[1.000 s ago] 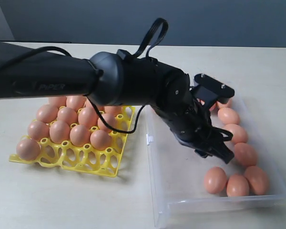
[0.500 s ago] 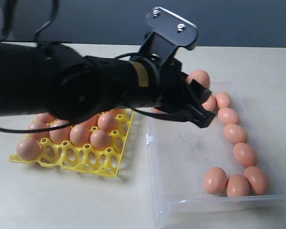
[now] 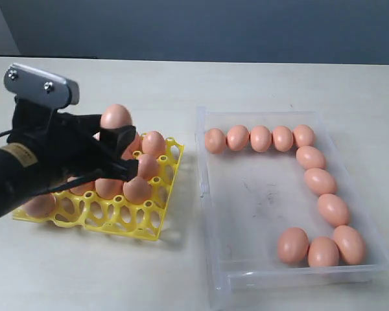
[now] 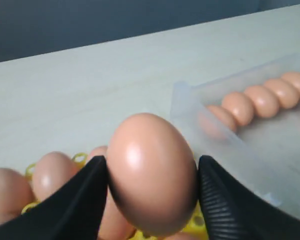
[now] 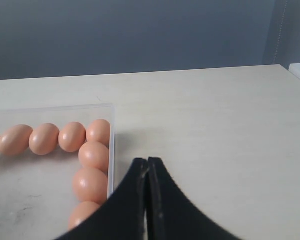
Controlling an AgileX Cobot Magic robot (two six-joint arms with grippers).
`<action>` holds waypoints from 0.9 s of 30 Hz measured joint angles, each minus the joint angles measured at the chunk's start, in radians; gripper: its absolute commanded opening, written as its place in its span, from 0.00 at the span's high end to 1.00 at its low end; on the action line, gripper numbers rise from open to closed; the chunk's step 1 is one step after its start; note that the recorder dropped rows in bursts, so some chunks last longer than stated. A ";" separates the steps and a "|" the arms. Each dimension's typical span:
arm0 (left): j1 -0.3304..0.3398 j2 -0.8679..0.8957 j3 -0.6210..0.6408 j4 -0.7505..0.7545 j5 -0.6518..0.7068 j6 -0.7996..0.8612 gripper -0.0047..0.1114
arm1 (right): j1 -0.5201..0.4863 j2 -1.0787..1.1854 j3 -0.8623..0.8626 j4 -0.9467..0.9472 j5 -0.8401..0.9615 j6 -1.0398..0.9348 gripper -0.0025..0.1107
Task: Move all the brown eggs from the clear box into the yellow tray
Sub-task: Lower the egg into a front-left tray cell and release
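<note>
My left gripper point(image 3: 117, 131) is shut on one brown egg point(image 3: 115, 117) and holds it in the air above the yellow tray point(image 3: 118, 218), over its middle. In the left wrist view this egg point(image 4: 151, 169) fills the space between the two black fingers point(image 4: 85, 200), with tray eggs point(image 4: 52, 175) below. Several brown eggs point(image 3: 137, 189) sit in the tray's cups. The clear box point(image 3: 210, 259) holds several more brown eggs point(image 3: 260, 138) in a line along its far wall and right side. My right gripper point(image 5: 148, 163) is shut and empty, just outside the box's wall point(image 5: 111, 150).
The pale table point(image 3: 259, 84) stretches behind the tray and the box. My left arm's black body point(image 3: 26, 168) covers the left half of the tray. The box's scuffed middle point(image 3: 259, 201) is bare. The right arm does not show in the exterior view.
My left gripper has lifted an egg out of the right side of the box and swung left across the table; it now hangs over the tray.
</note>
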 measured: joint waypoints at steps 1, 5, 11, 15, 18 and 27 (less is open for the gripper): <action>0.002 -0.003 0.021 -0.014 -0.017 0.017 0.96 | 0.000 0.000 0.000 0.000 0.000 0.000 0.98; 0.002 -0.013 0.109 -0.096 -0.092 0.116 0.96 | 0.000 0.000 0.000 0.000 0.000 0.000 0.98; 0.004 -0.020 0.218 -0.306 -0.176 0.240 0.96 | 0.000 0.000 0.000 0.000 0.000 0.000 0.98; 0.004 -0.020 0.277 -0.329 -0.182 0.241 0.96 | 0.000 0.000 0.000 0.000 0.000 0.000 0.98; 0.004 -0.020 0.292 -0.329 -0.185 0.235 0.96 | 0.000 0.000 0.000 0.000 0.000 0.000 0.98; 0.004 -0.020 0.301 -0.158 -0.189 0.139 0.96 | 0.000 0.000 0.000 0.000 0.000 0.000 0.98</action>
